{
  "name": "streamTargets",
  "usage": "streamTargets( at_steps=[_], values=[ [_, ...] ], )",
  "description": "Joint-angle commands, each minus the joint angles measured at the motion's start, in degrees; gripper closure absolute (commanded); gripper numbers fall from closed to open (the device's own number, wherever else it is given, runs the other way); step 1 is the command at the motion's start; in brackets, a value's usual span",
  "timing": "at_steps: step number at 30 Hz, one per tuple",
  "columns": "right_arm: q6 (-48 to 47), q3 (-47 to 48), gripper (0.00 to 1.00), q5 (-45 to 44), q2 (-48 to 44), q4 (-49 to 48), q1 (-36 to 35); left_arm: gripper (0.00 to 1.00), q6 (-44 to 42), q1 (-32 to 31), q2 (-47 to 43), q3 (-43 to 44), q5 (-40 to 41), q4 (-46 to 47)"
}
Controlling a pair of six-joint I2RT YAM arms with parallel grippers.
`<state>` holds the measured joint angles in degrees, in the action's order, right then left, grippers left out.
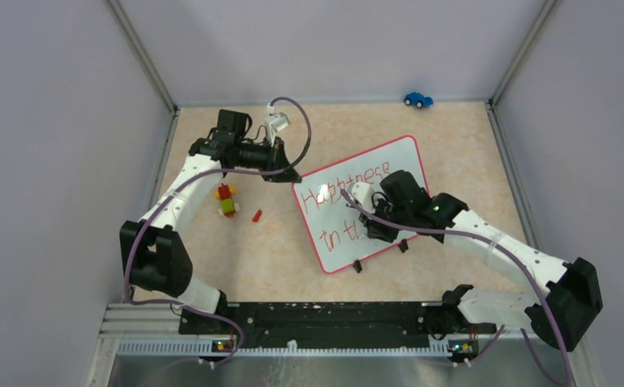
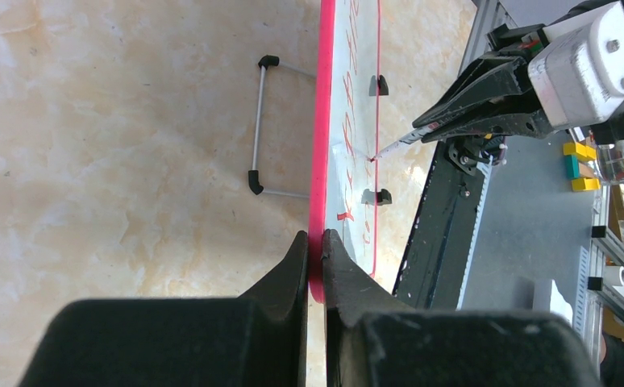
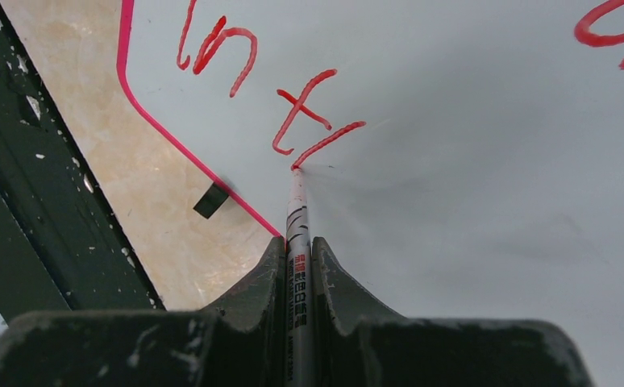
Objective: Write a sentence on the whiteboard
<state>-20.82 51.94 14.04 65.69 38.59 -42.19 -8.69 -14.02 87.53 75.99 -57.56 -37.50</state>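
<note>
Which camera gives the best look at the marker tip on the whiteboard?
The right wrist view: the marker tip touches the whiteboard close up. The left wrist view shows it small, side-on; the top view hides it under the right arm.

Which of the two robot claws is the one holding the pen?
The right gripper: it pinches the marker, tip on the whiteboard beside "in t". The left gripper only clamps the whiteboard's pink frame.
</note>
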Motion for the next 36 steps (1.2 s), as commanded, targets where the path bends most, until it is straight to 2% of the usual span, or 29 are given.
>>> streamTargets(
  at_steps=[1,21,29,36],
  values=[
    [0.94,4.37,1.00,-2.64,-0.48,-3.94,0.33,1.00,-1.77,-2.22,1.49,-1.55,2.50,-3.73],
    [-0.36,3.69,1.00,-4.91,-2.54,-1.41,3.79,1.00,-1.85,-2.15,1.63,-1.52,2.46,-3.75],
    [-0.71,1.37,1.00,-0.06,-1.95,0.06,3.56,1.00,-1.84,-2.16,2.07,-1.19,2.37,-3.81],
    [-0.94,-0.52,1.00,-0.33,-1.82,0.31,2.14,1.00,-1.79,-2.17,2.01,-1.28,2.37,-3.81]
  ],
)
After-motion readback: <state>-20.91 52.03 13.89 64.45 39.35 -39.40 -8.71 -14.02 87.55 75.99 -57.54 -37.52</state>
